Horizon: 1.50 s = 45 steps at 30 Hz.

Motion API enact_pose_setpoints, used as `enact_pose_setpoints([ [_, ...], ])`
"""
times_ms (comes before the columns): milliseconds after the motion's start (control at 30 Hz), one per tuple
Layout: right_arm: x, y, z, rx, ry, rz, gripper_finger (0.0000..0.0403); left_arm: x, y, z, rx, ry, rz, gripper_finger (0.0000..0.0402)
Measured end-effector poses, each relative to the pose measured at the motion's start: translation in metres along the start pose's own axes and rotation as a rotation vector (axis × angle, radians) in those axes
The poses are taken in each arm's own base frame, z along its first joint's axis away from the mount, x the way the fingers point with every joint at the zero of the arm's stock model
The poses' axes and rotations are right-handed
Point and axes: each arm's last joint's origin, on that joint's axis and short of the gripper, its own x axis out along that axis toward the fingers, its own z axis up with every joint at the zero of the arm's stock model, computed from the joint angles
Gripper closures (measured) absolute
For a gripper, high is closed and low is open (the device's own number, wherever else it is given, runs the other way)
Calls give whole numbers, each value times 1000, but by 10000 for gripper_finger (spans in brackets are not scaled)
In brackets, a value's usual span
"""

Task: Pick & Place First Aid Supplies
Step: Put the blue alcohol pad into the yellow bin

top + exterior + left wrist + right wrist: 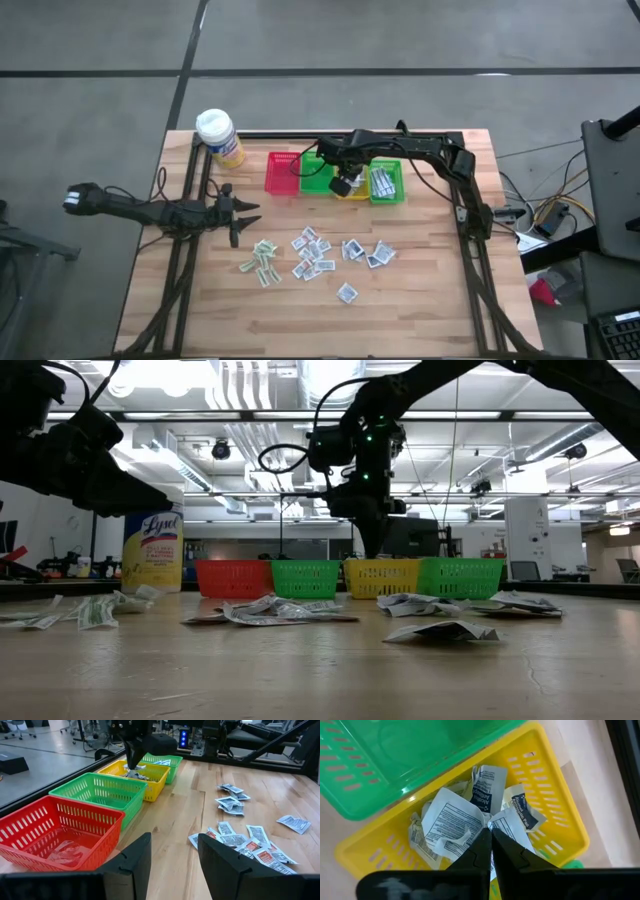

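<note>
Looking down from the high view, we see the right gripper (345, 184) over the yellow basket (352, 192), btwn the green basket (314, 172) on one side and a second green basket (387, 184) on the other; the arm covers most of the yellow one, so only a sliver of rim shows there. In the right wrist view the fingers (481, 851) are pressed together, w/ no visible gap at the tips, hanging just above the packets in the yellow basket (465, 822); whether a packet edge is caught btwn them we can't tell, since the tips hide that spot. Those packets are crumpled and overlapping, approx. five or more, count unclear. The left gripper (240, 213) waits near the table's left side, fingers spread, as the left wrist view shows w/ bare wood btwn its two dark fingers (131, 861). The loose packets (318, 254) lie scattered across the table's middle, well apart from the baskets; a few greenish ones (261, 262) sit nearest the left gripper. The red basket (60, 831) holds smth. clear and shiny we can't make out. The yellow bottle (220, 136) stands at the far left corner. In the low view the scattered packets overlap and hide the basket bases.
</note>
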Motion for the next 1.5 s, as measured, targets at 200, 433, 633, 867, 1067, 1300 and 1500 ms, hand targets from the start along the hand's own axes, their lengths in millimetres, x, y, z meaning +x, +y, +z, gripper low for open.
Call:
enact_pose_setpoints([
  [200,0,0,0,3,4,17,394,0,0,0,0,0,0,243],
  [433,0,0,0,16,10,43,394,0,0,0,0,0,0,243],
  [633,0,-2,0,-9,8,43,393,0,0,0,0,-1,0,243],
  [867,1,-6,1,-20,13,56,352,0,0,0,0,0,0,243],
  [1067,0,-6,0,-20,23,73,299,0,0,0,0,0,0,243],
  [1300,-16,-10,-2,-14,54,67,266,0,0,0,0,-1,0,243],
  [1500,-45,-14,1,36,77,61,265,0,0,0,0,-1,0,243],
])
